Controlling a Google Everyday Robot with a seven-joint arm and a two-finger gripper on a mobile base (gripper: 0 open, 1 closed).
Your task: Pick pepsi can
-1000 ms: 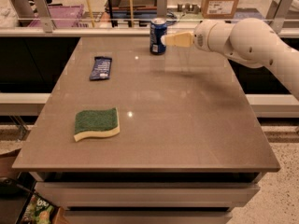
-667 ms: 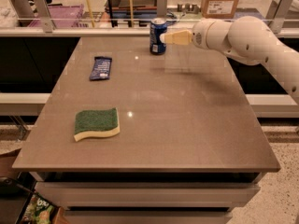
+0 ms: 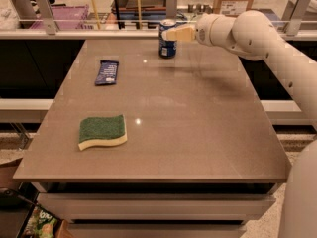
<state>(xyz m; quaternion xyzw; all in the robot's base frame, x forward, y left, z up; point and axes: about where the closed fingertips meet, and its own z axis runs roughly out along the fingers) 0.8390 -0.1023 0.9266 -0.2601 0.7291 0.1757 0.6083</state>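
Fingers spread around pepsi can top, table far edge, previously just right of it.

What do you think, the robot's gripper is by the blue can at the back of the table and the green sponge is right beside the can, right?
No. In the camera view the gripper is by the blue can at the back of the table, but the green sponge lies near the front left corner, far from the can.

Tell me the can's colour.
Can: blue, silver top, in the camera view. The hand is at its top.
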